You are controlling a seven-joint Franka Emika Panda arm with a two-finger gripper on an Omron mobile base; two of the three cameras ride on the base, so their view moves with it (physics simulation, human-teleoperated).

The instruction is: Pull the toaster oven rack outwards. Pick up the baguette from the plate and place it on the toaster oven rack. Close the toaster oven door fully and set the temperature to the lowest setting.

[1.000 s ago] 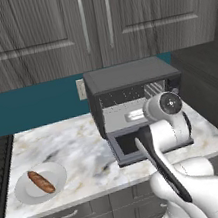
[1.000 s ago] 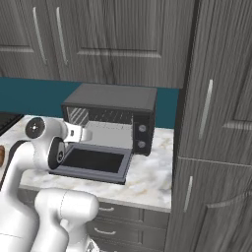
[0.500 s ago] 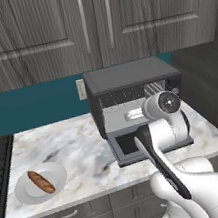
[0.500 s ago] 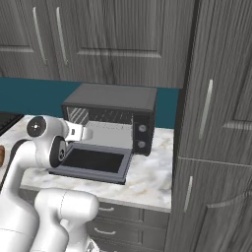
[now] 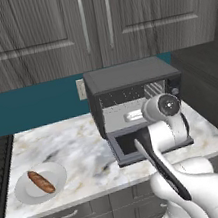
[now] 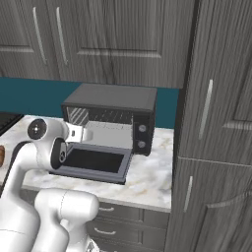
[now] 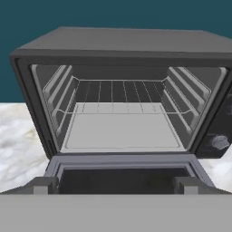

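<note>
- The toaster oven (image 5: pixel 129 84) is sitting at the back of the marble counter (image 5: pixel 83 151), against the teal wall: a boxy dark grey body with small round knobs running down its right front, 2 of them showing in the right base view.
- The toaster oven door (image 6: pixel 96 162) is lying dropped open and flat, its dark glass window facing up, reaching forward from the cavity toward the counter's front edge.
- The toaster oven rack (image 7: pixel 115 93) is showing as a thin light grey wire grid spanning the cavity's width; it is sitting far back inside, above the pale floor of the cavity, with slotted rails lining both side walls.
- The baguette (image 5: pixel 41 181) is lying golden-brown with darker slashes on the plate (image 5: pixel 29 193), a plain round white plate near the counter's left front, well apart from the oven.
- The gripper (image 7: pixel 115 185) is hanging over the open door, just in front of the cavity and pointing straight into it; its 2 dark fingertips (image 7: pixel 43 185) are standing spread wide apart, with nothing between them.
- The rack is lying well ahead of the gripper, deep in the cavity, and nothing is touching it.
- The baguette and plate are sitting off to the gripper's left, across a bare stretch of counter.
</note>
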